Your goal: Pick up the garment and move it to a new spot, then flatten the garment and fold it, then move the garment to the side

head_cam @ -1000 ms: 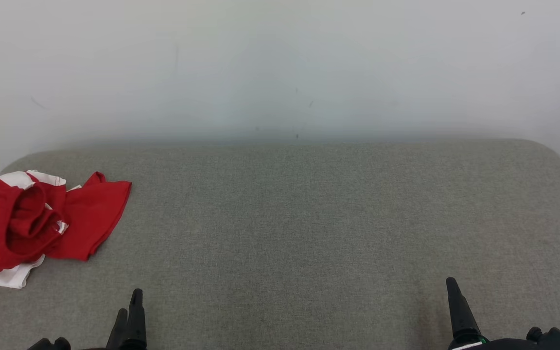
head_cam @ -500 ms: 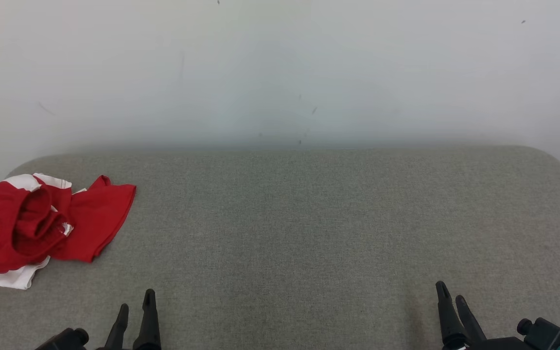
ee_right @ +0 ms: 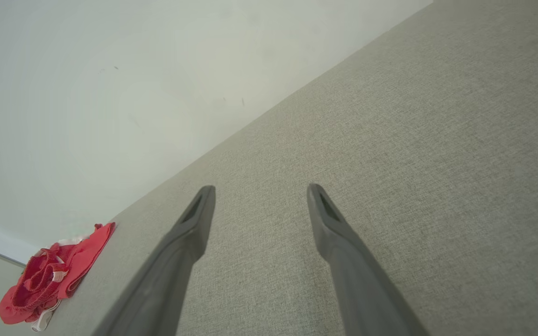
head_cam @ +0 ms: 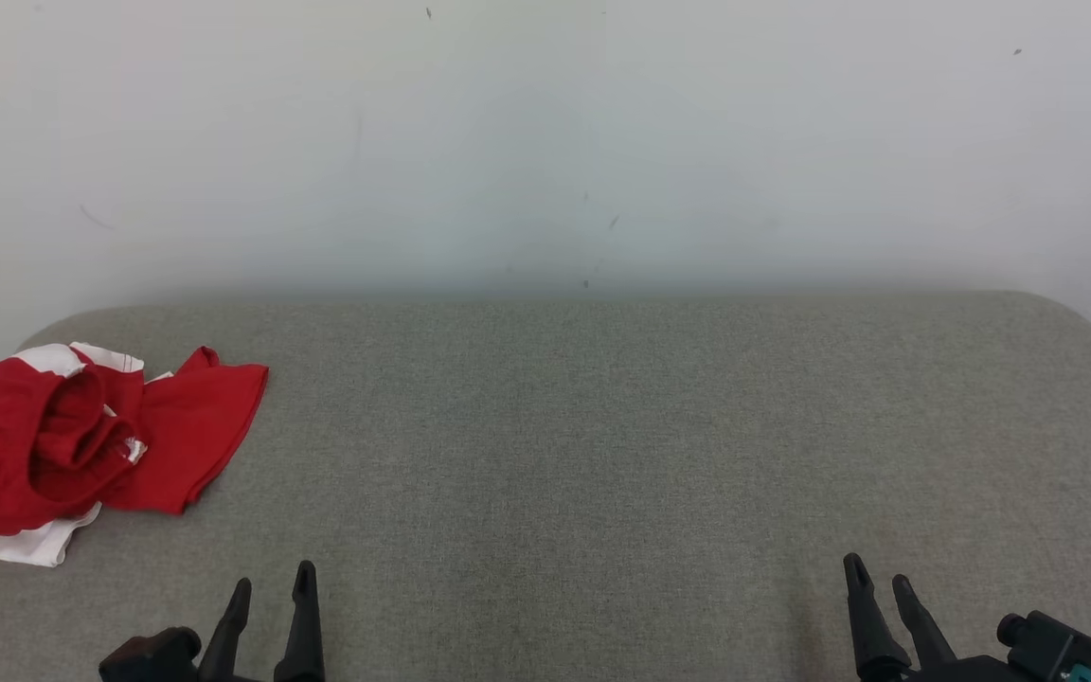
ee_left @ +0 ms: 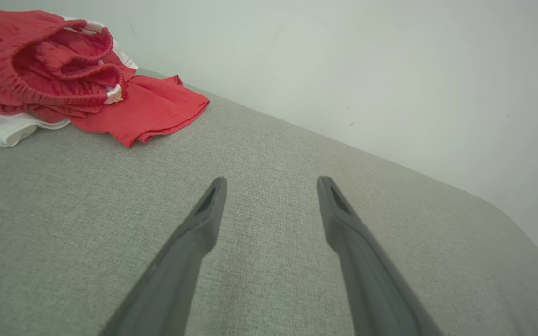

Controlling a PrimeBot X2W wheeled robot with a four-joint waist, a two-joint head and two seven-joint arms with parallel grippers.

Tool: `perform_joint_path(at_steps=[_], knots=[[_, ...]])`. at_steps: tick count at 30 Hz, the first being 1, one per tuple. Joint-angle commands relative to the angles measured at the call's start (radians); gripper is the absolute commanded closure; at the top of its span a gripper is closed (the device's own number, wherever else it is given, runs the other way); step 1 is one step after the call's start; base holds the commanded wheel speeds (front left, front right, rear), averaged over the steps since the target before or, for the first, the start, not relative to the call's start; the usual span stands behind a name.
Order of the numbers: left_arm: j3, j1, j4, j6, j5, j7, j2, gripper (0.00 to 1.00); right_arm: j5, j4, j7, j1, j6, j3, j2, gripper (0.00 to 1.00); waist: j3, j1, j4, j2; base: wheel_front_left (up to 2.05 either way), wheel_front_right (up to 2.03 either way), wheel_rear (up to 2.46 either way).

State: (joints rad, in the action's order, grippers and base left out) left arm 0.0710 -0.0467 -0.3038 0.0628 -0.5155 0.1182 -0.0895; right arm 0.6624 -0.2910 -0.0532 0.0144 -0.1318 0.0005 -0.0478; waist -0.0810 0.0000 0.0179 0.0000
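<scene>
Left gripper (head_cam: 273,576): fingers spread, nothing between them, above the near edge of the grey padded surface (head_cam: 602,426), left of centre. Right gripper (head_cam: 878,569): likewise spread and empty, at the near edge toward the right corner. Garment (head_cam: 53,445): red with white parts, crumpled in a heap at the far left corner of the surface, elastic waistband gaping. It lies ahead and left of the left gripper, not touching it, and well apart from the right gripper.
</scene>
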Motion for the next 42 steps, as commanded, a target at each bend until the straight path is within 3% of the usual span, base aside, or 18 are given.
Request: perform_joint_path(at_steps=[1,16,42], knots=[[0.005,-0.015,0.007,-0.006,0.037,0.012,-0.008,0.00,-0.033,0.006,-0.005,-0.016,0.001,0.001,-0.002,0.00,-0.001,0.0000,0.000,0.0000,0.00,0.00,0.00],[0.030,0.010,-0.006,-0.030,0.171,0.056,-0.017,0.00,-0.208,-0.014,0.003,-0.008,0.001,-0.009,-0.002,0.00,-0.017,0.0000,-0.003,0.0000,0.00,0.00,0.00],[0.026,0.046,-0.039,-0.062,0.327,0.118,0.006,0.00,-0.383,-0.040,-0.018,0.006,0.002,0.008,-0.003,0.00,-0.052,0.0000,-0.003,0.0000,0.00,0.00,0.00]])
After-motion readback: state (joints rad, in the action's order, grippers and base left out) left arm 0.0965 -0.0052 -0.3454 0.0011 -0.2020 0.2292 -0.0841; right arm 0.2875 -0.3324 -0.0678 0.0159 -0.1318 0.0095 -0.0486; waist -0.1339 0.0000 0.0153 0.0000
